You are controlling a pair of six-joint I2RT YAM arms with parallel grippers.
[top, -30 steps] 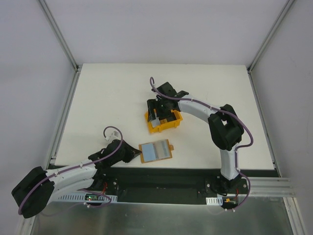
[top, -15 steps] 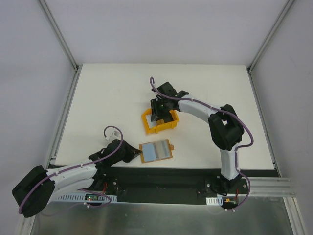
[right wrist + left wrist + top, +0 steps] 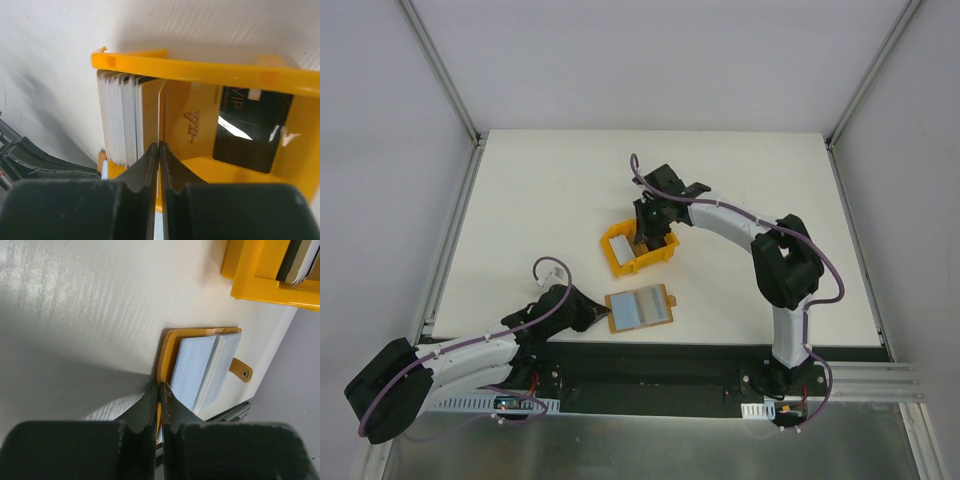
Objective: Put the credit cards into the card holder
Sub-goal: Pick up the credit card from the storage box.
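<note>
right gripper (image 3: 159,147) pinched onto one upright card off the credit cards (image 3: 122,120) in yellow bin (image 3: 200,70). card holder (image 3: 640,308) lies open, flat, just base-side of bin; left gripper (image 3: 159,390) clamps its left edge.

Robotics lab: a walled test cell built around two arms.
A white table (image 3: 540,200) sits boxed in by plain pale walls (image 3: 650,60) and aluminium frame rails (image 3: 451,235). The left arm (image 3: 460,360) and the right arm (image 3: 785,270), both black and white with purple cables running along them, are bolted to a black base plate (image 3: 660,376) at the table's near edge.
</note>
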